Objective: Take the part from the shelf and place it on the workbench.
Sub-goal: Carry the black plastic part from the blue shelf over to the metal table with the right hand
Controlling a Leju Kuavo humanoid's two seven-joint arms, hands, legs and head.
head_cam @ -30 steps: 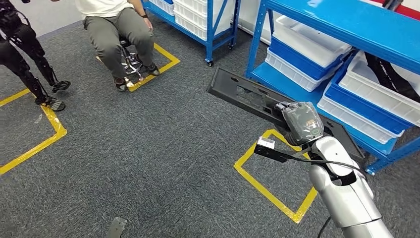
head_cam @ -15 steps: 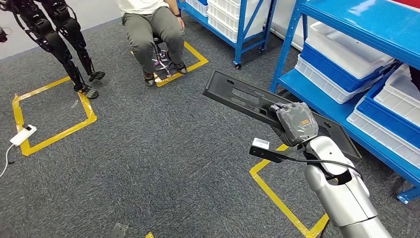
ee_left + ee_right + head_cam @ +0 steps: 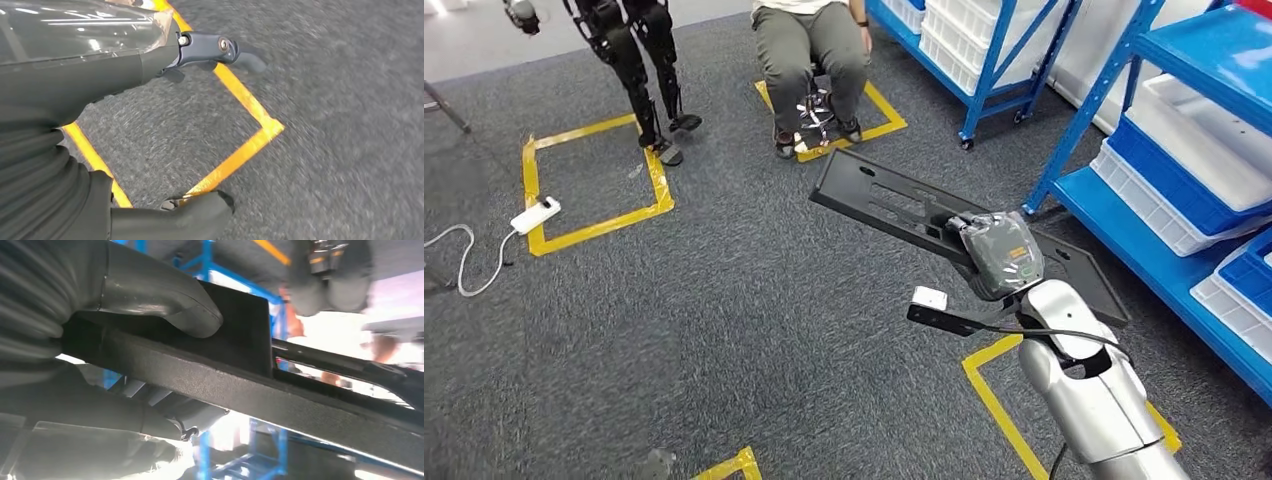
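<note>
Grey carpet (image 3: 754, 300) all around, with yellow tape squares (image 3: 589, 185) marked on it, blue shelving (image 3: 1184, 120) full of white bins to my right, a seated person (image 3: 809, 50) and a second dark robot's legs (image 3: 639, 65) further off. No desk in any view, so my guess is I'm mid-carry and need to find it.

One part (image 3: 924, 215): a long flat black plate with cutouts. It's off the shelf, up in the air, gripped by my right hand (image 3: 996, 252). From the right wrist view the thumb (image 3: 165, 305) presses on one face and the fingers (image 3: 100, 415) wrap under the other, clamped on the edge. Its long axis runs away from the hand toward the seated person, with a similar stretch sticking out the other way toward the shelving, so it is held near its middle.

My left hand (image 3: 100, 125) hangs down over the carpet, holding nothing; its fingers are spread.
</note>
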